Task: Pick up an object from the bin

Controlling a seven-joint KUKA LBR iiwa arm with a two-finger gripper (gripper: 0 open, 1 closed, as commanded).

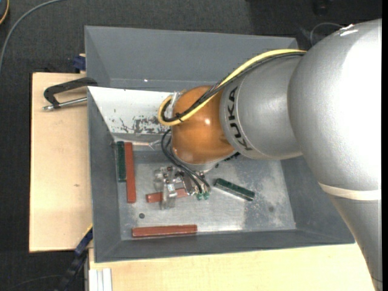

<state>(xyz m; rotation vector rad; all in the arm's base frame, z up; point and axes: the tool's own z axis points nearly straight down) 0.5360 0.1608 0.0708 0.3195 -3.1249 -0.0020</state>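
Note:
My gripper (171,187) is low over the bin floor, a little left of the middle, below the orange wrist cover. A short red-brown block (154,197) lies right at its left side, one end hidden under the gripper's metal parts. Whether the block is gripped I cannot tell. To the gripper's right lies a dark green stick (235,190), tilted and apart from it. A long red-brown stick (165,230) lies flat along the bin's near wall, below the gripper.
At the bin's left, a red-brown stick (130,173) and a green stick (121,161) lie side by side, running front to back. A small dark speck (142,216) sits on the floor. The arm covers the bin's right and back.

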